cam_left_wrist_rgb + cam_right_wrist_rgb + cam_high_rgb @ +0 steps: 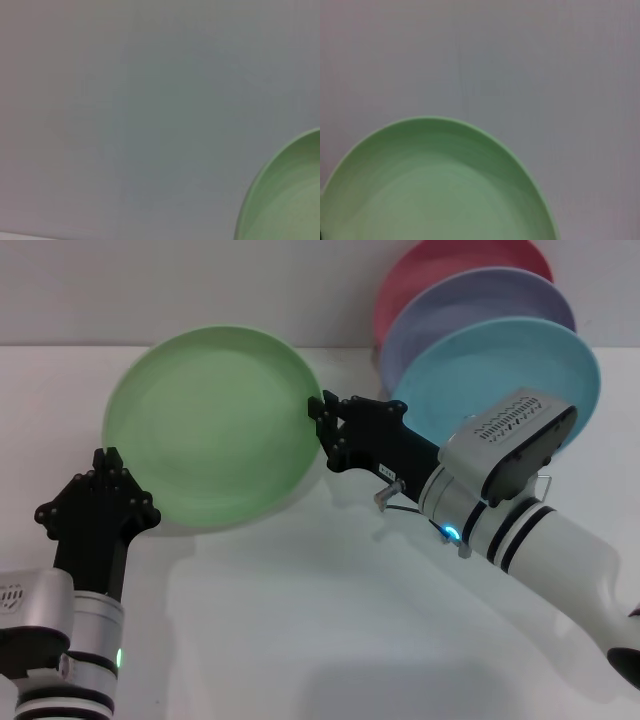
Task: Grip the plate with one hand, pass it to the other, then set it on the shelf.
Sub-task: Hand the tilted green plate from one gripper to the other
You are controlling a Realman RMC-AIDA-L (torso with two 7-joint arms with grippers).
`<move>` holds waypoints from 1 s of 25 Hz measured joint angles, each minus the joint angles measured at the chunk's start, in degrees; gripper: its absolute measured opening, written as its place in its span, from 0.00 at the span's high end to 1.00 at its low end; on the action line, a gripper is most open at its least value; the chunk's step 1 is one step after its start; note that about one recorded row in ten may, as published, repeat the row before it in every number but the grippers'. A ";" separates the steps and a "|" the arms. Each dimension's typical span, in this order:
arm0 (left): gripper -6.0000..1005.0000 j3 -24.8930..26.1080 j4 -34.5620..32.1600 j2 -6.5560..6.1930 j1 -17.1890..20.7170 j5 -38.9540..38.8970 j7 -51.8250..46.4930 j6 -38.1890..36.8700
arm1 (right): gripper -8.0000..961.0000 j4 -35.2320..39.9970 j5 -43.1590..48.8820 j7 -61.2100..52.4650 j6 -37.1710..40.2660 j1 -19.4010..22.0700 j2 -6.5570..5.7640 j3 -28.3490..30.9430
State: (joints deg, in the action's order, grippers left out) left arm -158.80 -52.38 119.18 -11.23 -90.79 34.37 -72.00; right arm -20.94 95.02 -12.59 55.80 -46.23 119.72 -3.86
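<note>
The pale-green plate hangs tilted above the white table, its hollow side facing me. My right gripper is shut on its right rim, the arm reaching in from the right. My left gripper sits at the plate's lower left rim, in front of it; I cannot tell whether it touches the rim. The plate fills the lower part of the right wrist view. In the left wrist view only a corner of the plate shows. Little of the wire shelf shows behind my right arm.
A sky-blue plate, a lavender plate and a pink plate stand upright one behind another in the shelf at the back right. The white table stretches across the front.
</note>
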 joint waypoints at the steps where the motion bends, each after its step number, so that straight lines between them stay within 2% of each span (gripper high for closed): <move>1: 0.93 0.03 0.06 0.00 -0.08 0.00 -0.01 0.23 | 0.84 -0.05 0.00 0.02 0.00 0.00 -0.01 0.00; 25: 0.93 0.26 0.77 -0.01 -0.87 -0.04 -0.70 0.35 | 0.90 -0.13 0.68 0.11 -0.61 0.01 0.07 0.80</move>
State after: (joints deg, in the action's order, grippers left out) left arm -158.54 -51.61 119.17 -12.10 -90.83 33.67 -71.65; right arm -21.07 95.70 -12.48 55.19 -46.23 119.79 -3.07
